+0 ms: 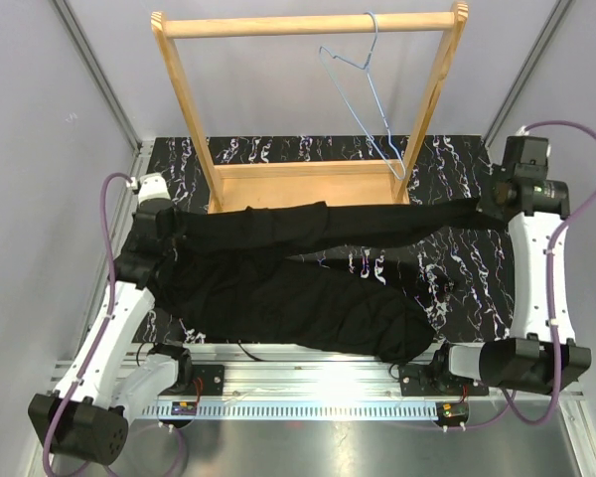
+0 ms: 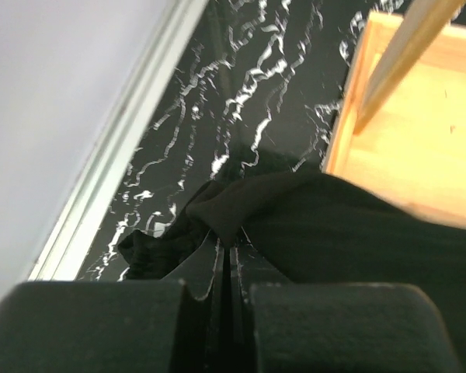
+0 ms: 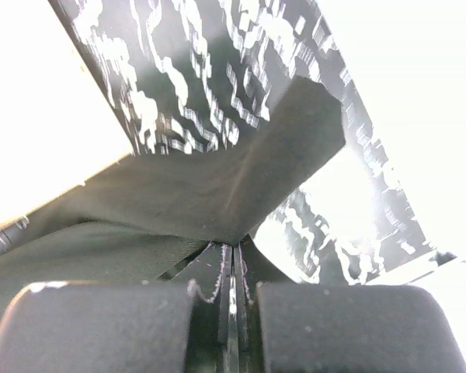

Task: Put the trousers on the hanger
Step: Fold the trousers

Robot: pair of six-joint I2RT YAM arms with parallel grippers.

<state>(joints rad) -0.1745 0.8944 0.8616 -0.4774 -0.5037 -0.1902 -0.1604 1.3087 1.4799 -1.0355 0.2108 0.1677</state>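
On the black marbled mat [image 1: 462, 288], left end effector [image 2: 227, 250] and right end effector [image 3: 234, 250] clamp the trousers [image 1: 278, 288].

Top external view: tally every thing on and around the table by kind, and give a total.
Trousers: 1
Hanger: 1
Wooden rack: 1
Black marbled mat: 1
Robot arms: 2, the left arm and the right arm
Total: 6
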